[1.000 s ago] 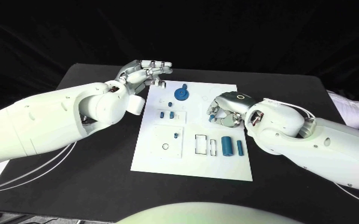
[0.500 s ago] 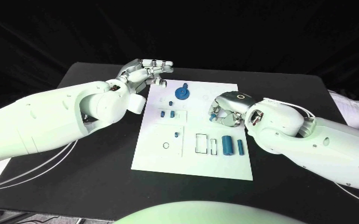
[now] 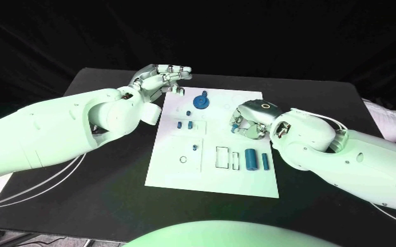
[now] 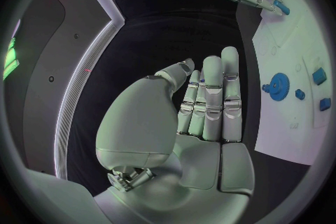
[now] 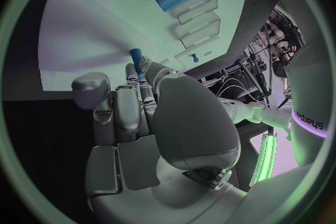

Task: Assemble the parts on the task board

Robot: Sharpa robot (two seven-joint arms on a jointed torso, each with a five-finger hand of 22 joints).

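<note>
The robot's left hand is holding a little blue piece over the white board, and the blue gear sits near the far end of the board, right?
Not quite: it is the right hand that holds the little blue piece, as the right wrist view shows. The left hand holds nothing. The blue gear does sit near the far end of the white board.

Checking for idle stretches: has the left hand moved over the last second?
No. The left hand stays by the task board's far left corner, just as far from the blue gear as before.
</note>
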